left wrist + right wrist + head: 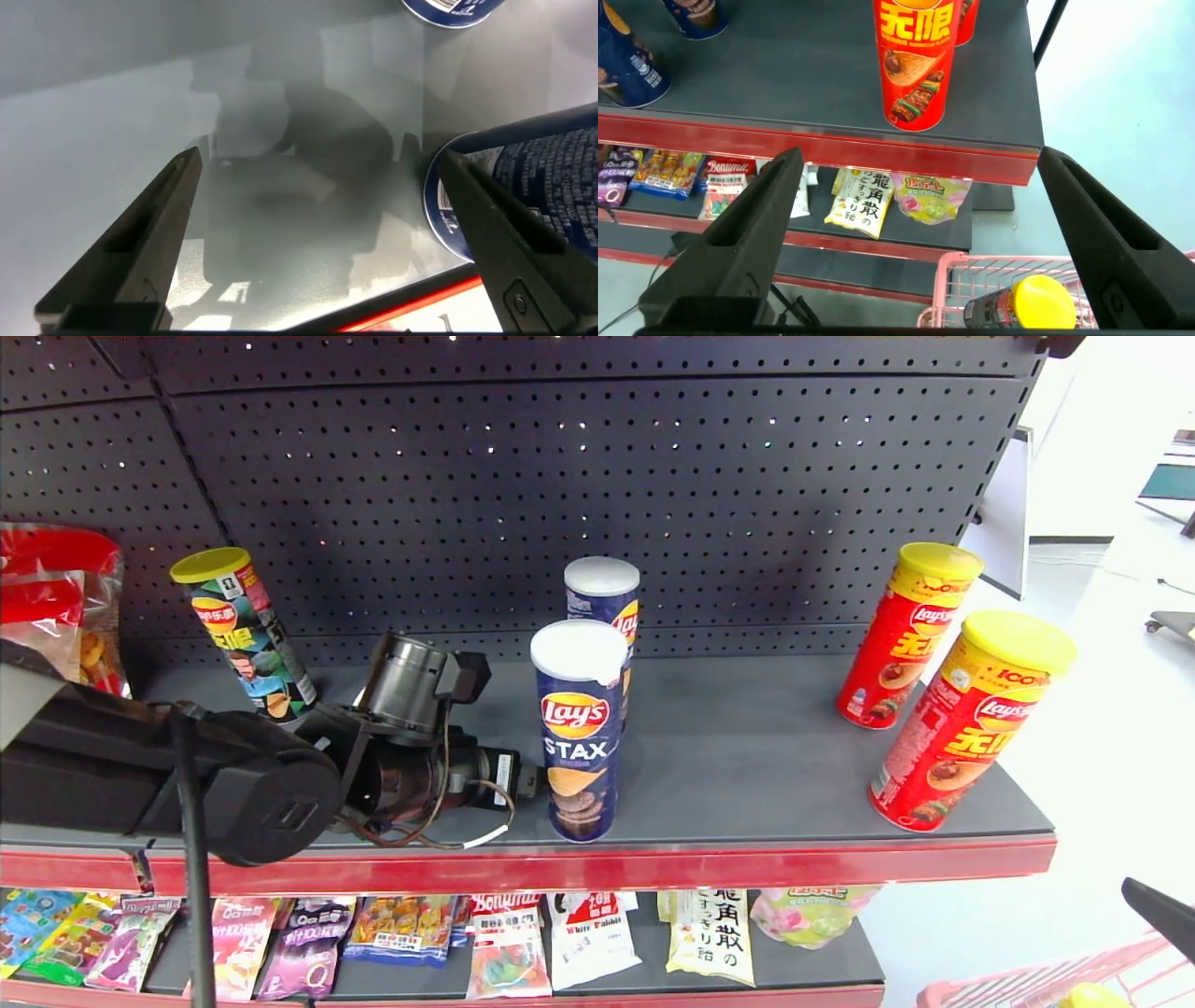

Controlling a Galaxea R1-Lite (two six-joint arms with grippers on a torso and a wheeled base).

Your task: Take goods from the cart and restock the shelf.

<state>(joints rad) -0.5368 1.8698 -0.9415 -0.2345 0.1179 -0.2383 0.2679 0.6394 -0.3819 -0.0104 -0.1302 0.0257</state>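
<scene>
On the grey shelf board a blue chips can stands near the front edge, with a second blue can behind it. My left arm's wrist lies low on the board just left of the front can. The left gripper is open over bare board, and the front blue can sits by one finger. My right gripper hangs open by the shelf's right end, above the pink cart, which holds a yellow-lidded can.
Two red cans stand at the shelf's right end, and a dark can with a yellow lid leans at back left. Snack bags fill the far left. The lower shelf holds packets. Bare board lies between blue and red cans.
</scene>
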